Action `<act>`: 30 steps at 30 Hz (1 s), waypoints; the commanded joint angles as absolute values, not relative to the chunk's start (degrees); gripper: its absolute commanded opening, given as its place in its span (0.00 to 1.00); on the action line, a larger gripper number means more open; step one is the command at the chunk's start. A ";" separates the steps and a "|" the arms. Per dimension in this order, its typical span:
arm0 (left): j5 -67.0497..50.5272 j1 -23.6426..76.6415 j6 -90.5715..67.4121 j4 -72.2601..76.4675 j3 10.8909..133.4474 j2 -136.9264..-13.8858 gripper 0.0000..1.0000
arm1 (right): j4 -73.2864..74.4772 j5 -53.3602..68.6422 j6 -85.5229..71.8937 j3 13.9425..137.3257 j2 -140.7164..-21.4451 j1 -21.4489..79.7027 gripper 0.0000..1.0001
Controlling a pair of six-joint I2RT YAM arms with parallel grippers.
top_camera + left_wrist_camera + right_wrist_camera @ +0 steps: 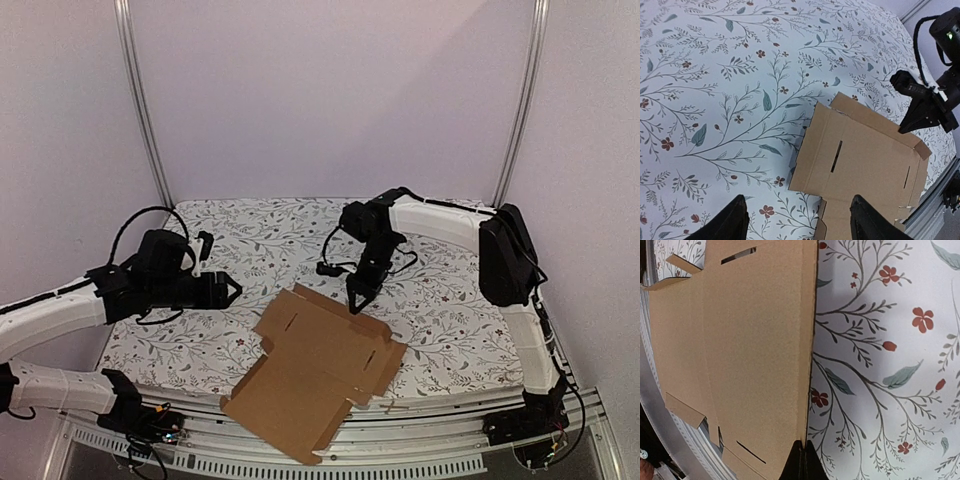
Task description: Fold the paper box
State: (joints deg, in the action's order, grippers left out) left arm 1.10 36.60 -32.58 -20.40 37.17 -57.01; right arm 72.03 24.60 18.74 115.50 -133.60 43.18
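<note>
The paper box (318,372) is a flat brown die-cut cardboard sheet with slots and tabs, lying at the table's front and overhanging the near edge. Its far flap is bent up a little. My right gripper (354,301) points down at that far edge; in the right wrist view its fingers (802,460) are pressed together with the flap's edge (810,340) running into them. My left gripper (228,290) hovers to the left of the sheet, open and empty. Its fingers are over the cloth, beside the sheet's left edge.
The table has a floral cloth (260,235). A metal rail (420,440) runs along the front edge under the overhanging cardboard. White walls and two upright metal posts (140,100) close off the back.
</note>
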 commanded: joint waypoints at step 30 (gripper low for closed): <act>-15.86 42.45 -26.46 11.53 47.66 -97.40 0.26 | 76.02 10.53 32.59 109.85 -118.33 41.67 0.00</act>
State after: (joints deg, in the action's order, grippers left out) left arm -13.96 41.17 -27.05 7.11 46.68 -96.01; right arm 75.05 12.58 30.96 110.21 -120.99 41.60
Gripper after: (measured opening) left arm 0.311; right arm 0.005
